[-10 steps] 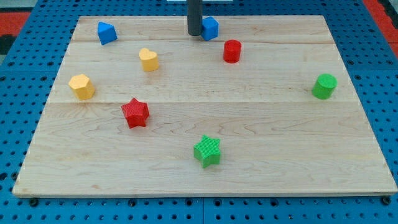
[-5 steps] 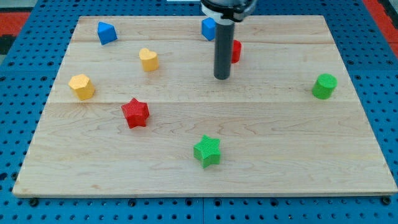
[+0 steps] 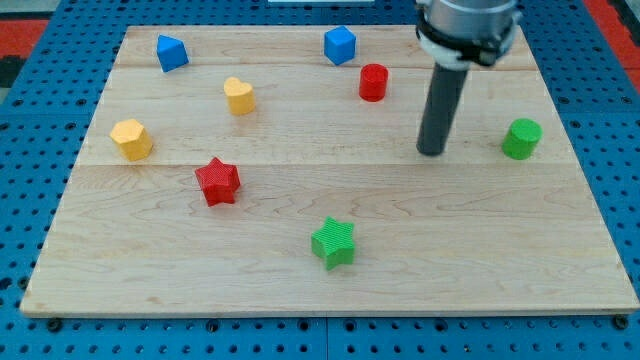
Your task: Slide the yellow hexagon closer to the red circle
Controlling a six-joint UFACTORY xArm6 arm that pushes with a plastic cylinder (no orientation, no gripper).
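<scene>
Camera view: tip point(image 3: 432, 152) beside green cylinder point(image 3: 521, 138).

A single view is given, taken from above and in front, tilted toward twelve o'clock. The whole board point(image 3: 330, 200) is framed at moderate range; the mounting apparently cannot be determined.

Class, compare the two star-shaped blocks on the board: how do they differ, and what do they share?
Colour: the red star is red, the green star green. Position: the red star sits toward the view's left, the green star lower, near the view's bottom centre. Both are star-shaped, similar in size, and clear of my tip.
</scene>
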